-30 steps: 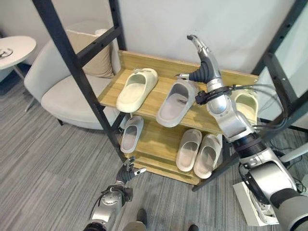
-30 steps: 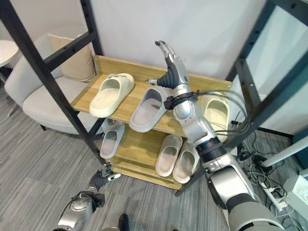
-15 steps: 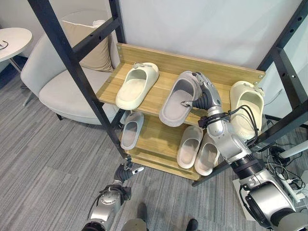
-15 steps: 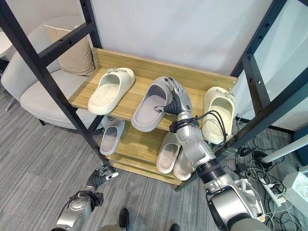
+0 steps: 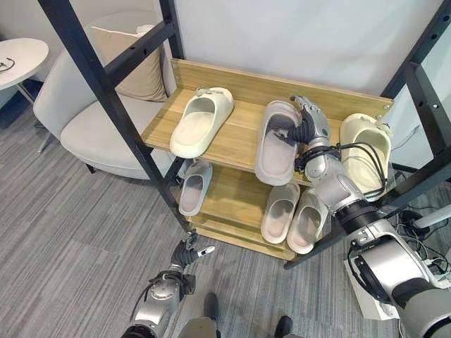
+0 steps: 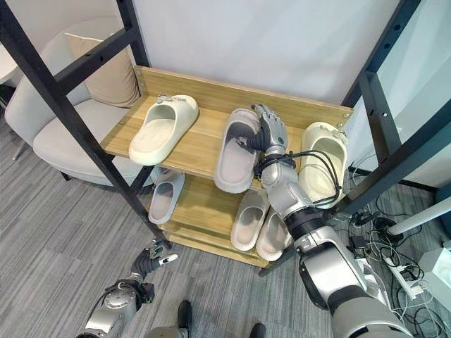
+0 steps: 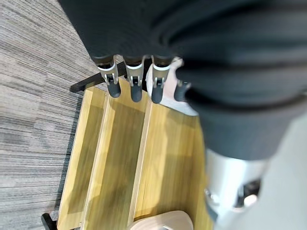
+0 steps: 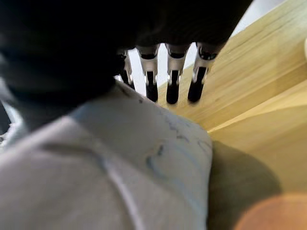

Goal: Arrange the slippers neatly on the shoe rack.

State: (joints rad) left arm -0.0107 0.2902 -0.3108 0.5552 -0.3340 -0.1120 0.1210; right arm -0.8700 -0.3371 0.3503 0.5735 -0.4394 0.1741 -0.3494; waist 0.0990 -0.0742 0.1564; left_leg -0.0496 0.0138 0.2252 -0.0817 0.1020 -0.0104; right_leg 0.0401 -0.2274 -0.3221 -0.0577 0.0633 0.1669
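right hand [image 5: 307, 125] lowered from above the shelf onto grey slipper [image 5: 276, 141], slipper swung straighter, toe outward

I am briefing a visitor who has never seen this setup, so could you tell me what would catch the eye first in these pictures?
First, the right hand closing on the grey slipper in the middle of the wooden shoe rack's top shelf, thumb inside its opening. Cream slippers flank it: one to the left, one at the right end. On the lower shelf sit a lone grey slipper and a grey pair, while the left hand hangs low over the carpet.
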